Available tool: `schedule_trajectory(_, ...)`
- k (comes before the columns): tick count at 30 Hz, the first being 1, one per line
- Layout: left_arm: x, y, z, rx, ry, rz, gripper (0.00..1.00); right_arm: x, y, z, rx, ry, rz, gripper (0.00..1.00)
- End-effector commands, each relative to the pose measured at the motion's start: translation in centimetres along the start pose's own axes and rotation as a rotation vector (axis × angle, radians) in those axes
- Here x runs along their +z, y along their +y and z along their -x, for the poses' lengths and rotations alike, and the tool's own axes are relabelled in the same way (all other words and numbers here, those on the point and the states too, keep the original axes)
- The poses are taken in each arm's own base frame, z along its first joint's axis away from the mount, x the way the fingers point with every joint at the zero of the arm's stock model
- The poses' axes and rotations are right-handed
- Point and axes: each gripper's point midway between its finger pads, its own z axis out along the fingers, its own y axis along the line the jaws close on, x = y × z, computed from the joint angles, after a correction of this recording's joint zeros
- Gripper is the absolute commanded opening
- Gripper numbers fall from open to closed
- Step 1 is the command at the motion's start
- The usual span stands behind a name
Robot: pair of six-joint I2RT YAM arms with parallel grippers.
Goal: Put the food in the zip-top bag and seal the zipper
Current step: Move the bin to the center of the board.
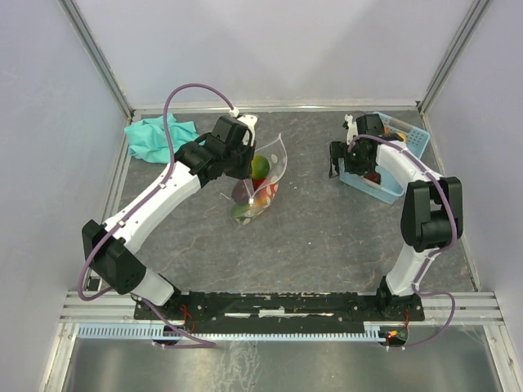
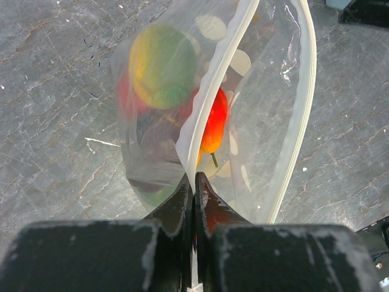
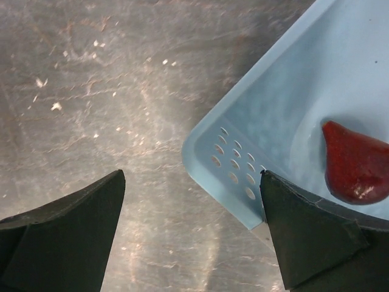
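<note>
Left gripper (image 2: 194, 182) fingers pressing together, pinching zipper (image 2: 220, 79) edge of zip-top bag (image 2: 267, 121); bag mouth gaping, bag sitting mid-table (image 1: 327, 237). Food (image 1: 260, 169) showing inside bag: yellow-green fruit (image 2: 159, 64), red-orange fruit (image 2: 214, 121). Right gripper (image 3: 192, 176) spreading wide, gripping nothing, hovering over corner of light-blue basket (image 3: 285, 91); dark red fruit (image 3: 355, 167) lying inside basket.

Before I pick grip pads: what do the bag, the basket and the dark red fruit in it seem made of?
Bag: thin clear plastic film, glossy; fruits show through it. Basket: rigid light-blue plastic, matte, with moulded round holes. Dark red fruit: probably hard plastic, glossy; it carries a soft highlight.
</note>
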Motion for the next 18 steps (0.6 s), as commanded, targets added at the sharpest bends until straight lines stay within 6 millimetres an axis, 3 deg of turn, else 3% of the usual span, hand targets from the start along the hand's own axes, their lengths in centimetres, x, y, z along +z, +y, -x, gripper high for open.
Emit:
schedule_trajectory(1, -1.4, -0.3, 1.7, 0.013, -0.064, -0.021, 0.03, -1.9, 4.2, -1.1, 0.067, 0.011, 0.1, 0.99)
schedule_trajectory(10, -1.4, -0.4, 1.6, 0.012, -0.061, -0.029, 0.03, -4.4, 10.5, -1.4, 0.014, -0.021, 0.2, 1.0)
schedule_trajectory(15, -1.6, -0.2, 1.4, 0.01, -0.063, -0.024, 0.03, -6.6, 10.7, -0.9, -0.037, -0.048, 0.209, 1.0)
schedule_trajectory(18, -1.8, -0.2, 1.2, 0.012, -0.064, -0.023, 0.03, -7.7, 9.2, -0.9, -0.128, -0.049, 0.138, 1.0)
